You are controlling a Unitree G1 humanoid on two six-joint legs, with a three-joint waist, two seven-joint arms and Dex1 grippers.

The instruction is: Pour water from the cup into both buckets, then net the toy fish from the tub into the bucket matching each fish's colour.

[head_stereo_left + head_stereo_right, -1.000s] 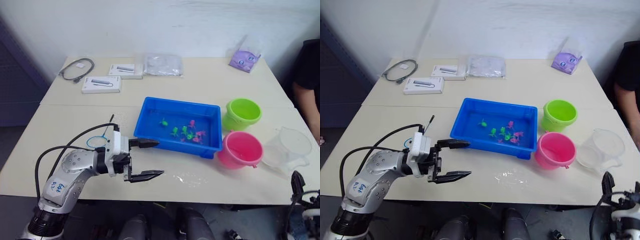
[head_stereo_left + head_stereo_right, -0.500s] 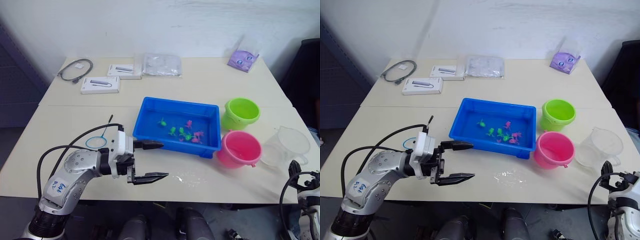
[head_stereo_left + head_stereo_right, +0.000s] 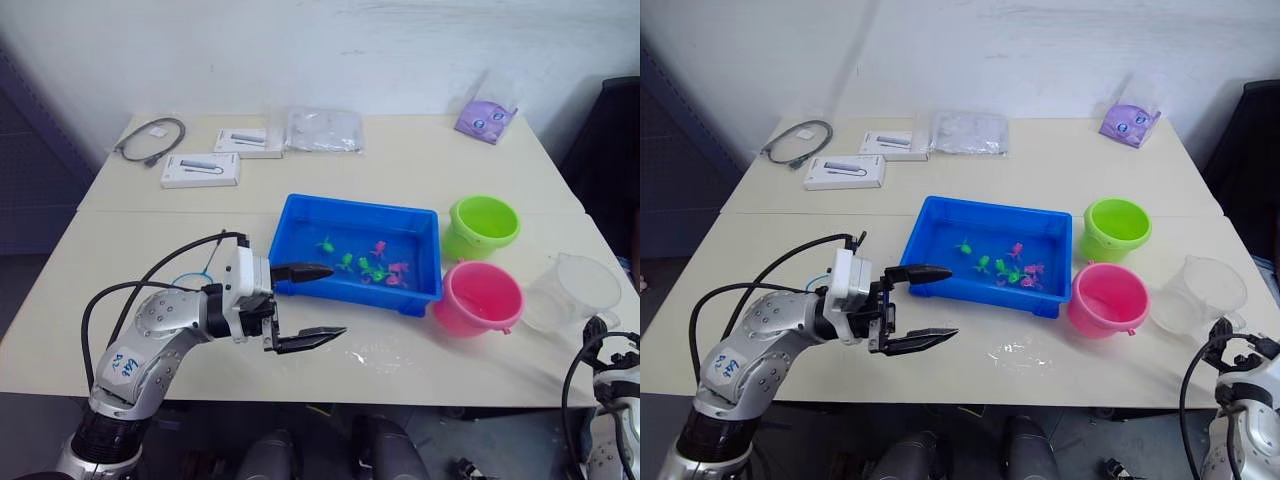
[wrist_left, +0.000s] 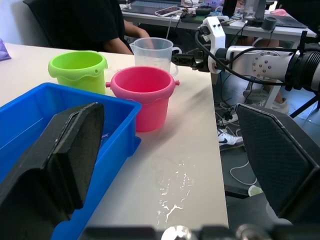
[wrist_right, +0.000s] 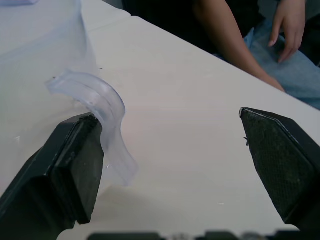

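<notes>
1. the step in hand looks like the first one, fetching the cup (image 3: 575, 293) for pouring: it stands upright near the table's (image 3: 420, 165) right edge, toward the front corner, and nothing holds it.
2. the right gripper (image 5: 165, 165) has its fingers spread wide at the cup's handle (image 5: 97, 117), one finger just beside the handle and the other well apart from it over bare table.
3. the next move, i judge, is to bring that handle between the fingers and close on it before lifting; the clear plastic is hard to read, so the line-up needs care.
4. the left gripper (image 3: 308, 305) hangs wide and empty above the front edge, just beside the tub's (image 3: 300, 215) near left corner.
5. the green bucket (image 3: 484, 226) and pink bucket (image 3: 480, 297) stand between tub and cup; whether they hold water i cannot tell.
6. the toy fish (image 3: 370, 264) lie in the tub; the net (image 3: 190, 283) lies on the table behind the left arm, untouched.
</notes>
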